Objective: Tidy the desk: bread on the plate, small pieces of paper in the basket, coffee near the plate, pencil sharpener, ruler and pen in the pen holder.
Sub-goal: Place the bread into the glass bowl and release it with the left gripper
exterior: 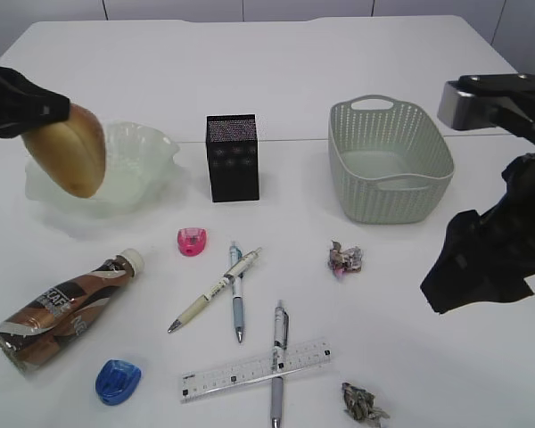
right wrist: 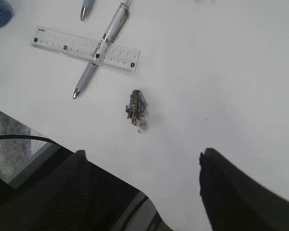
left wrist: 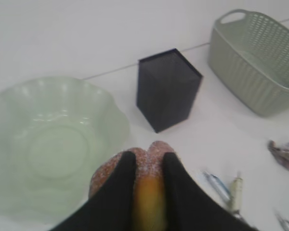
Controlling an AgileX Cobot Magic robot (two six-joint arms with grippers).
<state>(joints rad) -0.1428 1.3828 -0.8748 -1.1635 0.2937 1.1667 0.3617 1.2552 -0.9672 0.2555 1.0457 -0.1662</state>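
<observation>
My left gripper [exterior: 52,114] is shut on the golden-brown bread [exterior: 69,152], which hangs above the near left rim of the pale green plate [exterior: 147,152]. From the left wrist, black fingers [left wrist: 119,180] clamp the bread [left wrist: 149,153] beside the plate [left wrist: 53,144]. My right gripper [right wrist: 142,154] hangs open and empty over the desk, near a crumpled paper [right wrist: 136,109]. The coffee [exterior: 62,308] lies on its side at front left. The ruler [exterior: 254,370] lies over a pen [exterior: 278,357]. A pink pencil sharpener [exterior: 192,241] sits before the pen holder [exterior: 232,156].
The basket [exterior: 388,160] stands empty at back right. A second paper scrap [exterior: 345,259] lies in front of it. Two crossed pens [exterior: 227,290] lie mid-desk, and a blue sharpener [exterior: 118,381] sits near the front edge. The desk edge [right wrist: 33,139] shows by the right gripper.
</observation>
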